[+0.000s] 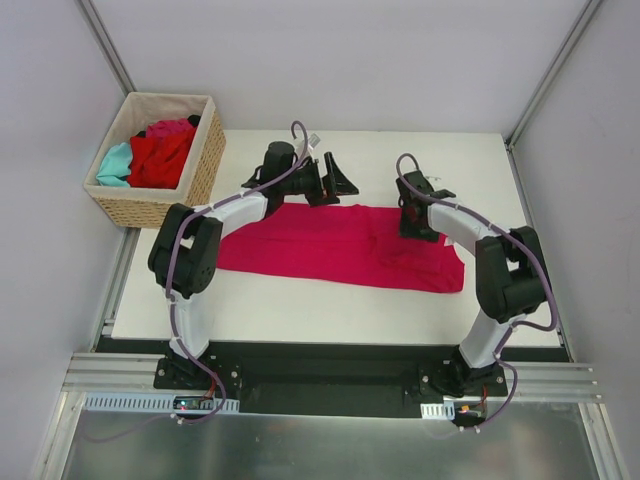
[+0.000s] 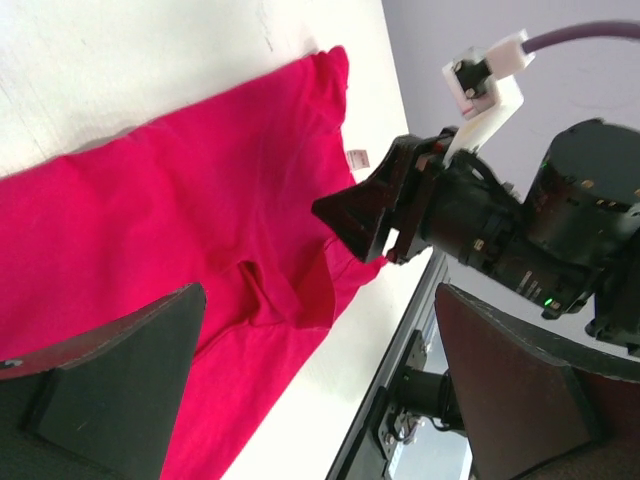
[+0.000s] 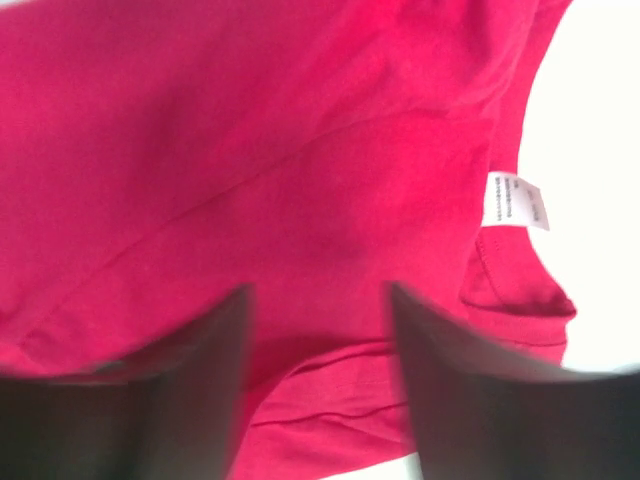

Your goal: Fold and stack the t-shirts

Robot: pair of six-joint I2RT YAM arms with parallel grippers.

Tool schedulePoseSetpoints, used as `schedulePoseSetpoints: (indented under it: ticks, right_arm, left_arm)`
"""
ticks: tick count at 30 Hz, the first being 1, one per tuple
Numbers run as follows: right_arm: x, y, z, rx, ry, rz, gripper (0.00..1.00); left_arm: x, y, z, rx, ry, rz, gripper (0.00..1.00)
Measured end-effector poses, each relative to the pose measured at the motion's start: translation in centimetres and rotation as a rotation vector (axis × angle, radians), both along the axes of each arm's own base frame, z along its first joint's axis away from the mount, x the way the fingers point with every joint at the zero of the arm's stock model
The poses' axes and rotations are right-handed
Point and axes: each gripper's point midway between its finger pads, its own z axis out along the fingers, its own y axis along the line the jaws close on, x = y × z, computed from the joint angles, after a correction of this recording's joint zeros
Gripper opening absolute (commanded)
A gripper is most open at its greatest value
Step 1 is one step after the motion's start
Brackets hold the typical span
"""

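Note:
A magenta-pink t-shirt (image 1: 340, 245) lies flat and folded lengthwise across the middle of the white table (image 1: 300, 305). My left gripper (image 1: 335, 178) hovers open over the shirt's far edge; in the left wrist view its fingers (image 2: 120, 390) stand wide apart above the cloth (image 2: 180, 210). My right gripper (image 1: 415, 222) points down onto the shirt's right part. In the right wrist view its jaws (image 3: 318, 300) are apart, with a fold of the shirt (image 3: 300, 130) under them and a white label (image 3: 515, 200) beside the collar. More t-shirts, red (image 1: 160, 155), teal (image 1: 115, 165) and pink (image 1: 170, 128), sit in the basket.
A tan wicker basket (image 1: 205, 160) stands off the table's far left corner. Grey walls close in the back and both sides. The black rail (image 1: 320, 360) with the arm bases runs along the near edge.

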Motion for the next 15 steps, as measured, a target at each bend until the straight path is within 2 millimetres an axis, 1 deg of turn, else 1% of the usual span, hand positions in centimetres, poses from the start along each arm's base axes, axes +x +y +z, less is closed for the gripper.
schedulePoseSetpoints:
  ticks: [1, 2, 3, 4, 9, 15]
  right_arm:
    - [0.1, 0.0, -0.1, 0.010, 0.000, -0.008, 0.26]
    - [0.2, -0.1, -0.1, 0.011, 0.000, -0.006, 0.15]
    - [0.3, -0.1, 0.0, 0.012, -0.003, -0.002, 0.05]
    - [0.6, 0.0, 0.2, 0.022, -0.012, -0.007, 0.01]
    - [1.0, 0.4, 0.4, 0.039, -0.026, -0.003, 0.01]
    - [1.0, 0.4, 0.4, 0.039, -0.026, -0.003, 0.01]
  left_arm:
    - [-0.1, 0.0, -0.3, 0.008, 0.004, 0.000, 0.99]
    - [-0.2, 0.0, -0.4, 0.014, 0.009, -0.001, 0.99]
    - [-0.2, 0.0, -0.5, 0.017, 0.011, 0.000, 0.99]
    - [-0.1, 0.0, -0.6, 0.020, 0.011, 0.003, 0.99]
    - [0.0, 0.0, -0.7, 0.026, 0.013, 0.004, 0.99]
    - [0.3, -1.2, -1.3, 0.028, 0.016, -0.014, 0.99]
